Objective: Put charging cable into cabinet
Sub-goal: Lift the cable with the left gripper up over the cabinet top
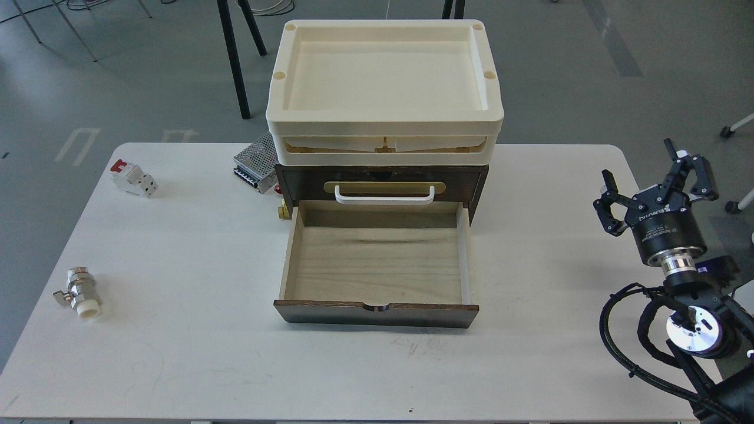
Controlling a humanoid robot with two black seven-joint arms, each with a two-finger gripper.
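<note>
Drawer (pixel 377 265) pulled out, table (pixel 194 353) edge near.

The dark-brown wooden cabinet (pixel 382 188) had a pale wood drawer interior (pixel 377 259), a white handle (pixel 384 196) on a brass plate and cream plastic trays (pixel 386 126) on top. The worktop (pixel 194 247) was off-white. A small breaker (pixel 133 178) was white and red; the right gripper (pixel 657 191) was black.

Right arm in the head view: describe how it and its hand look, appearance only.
The black two-finger right hand has linked, angular fingers on a black cylindrical body with white lettering too small to read. A polished silver ring sits beneath it, then black arm segments with a round silver-white cap. Black corrugated cables loop beside the arm. The left arm is out of view.
</note>
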